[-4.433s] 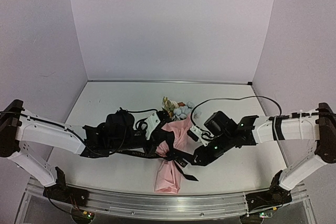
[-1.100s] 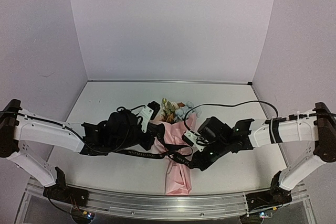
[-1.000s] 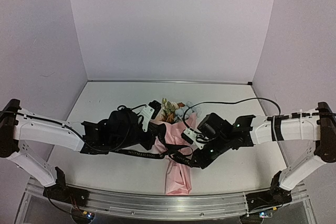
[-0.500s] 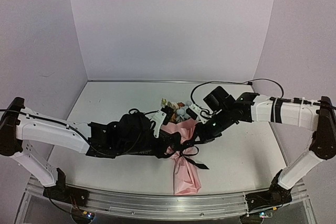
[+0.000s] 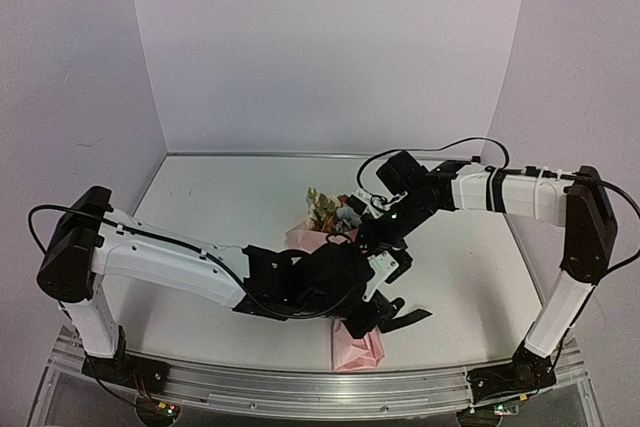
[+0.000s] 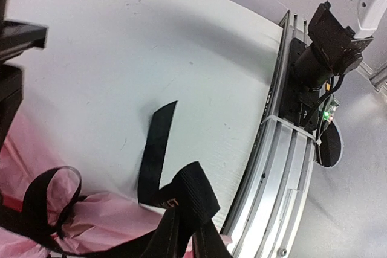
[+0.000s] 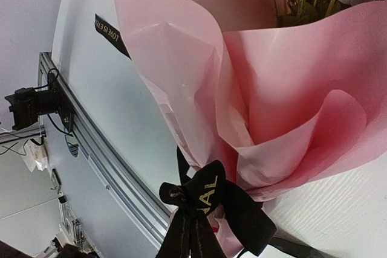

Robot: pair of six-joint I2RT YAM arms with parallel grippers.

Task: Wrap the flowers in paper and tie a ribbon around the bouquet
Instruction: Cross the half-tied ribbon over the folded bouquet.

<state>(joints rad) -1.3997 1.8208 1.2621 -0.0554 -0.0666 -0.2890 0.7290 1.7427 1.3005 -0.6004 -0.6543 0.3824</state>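
- One bouquet lies flat on the table, in the middle and near the front edge, with its thin end toward the arms.
- Its flowers peek out of the wide end. The paper is rolled round them like a cone, so the stems stay together.
- Round the thin part goes the ribbon, bunched into loops like a knot. One loose end lies on the table beside the paper.
- The right gripper is by the middle of the cone. It is closed tight and a ribbon loop runs straight up into it, so I think it pinches the ribbon to pull the knot snug.
- The left gripper reaches across to the thin end. A ribbon fold runs up toward it too, and its fingers are closed on it.
- I think the tying is almost done.
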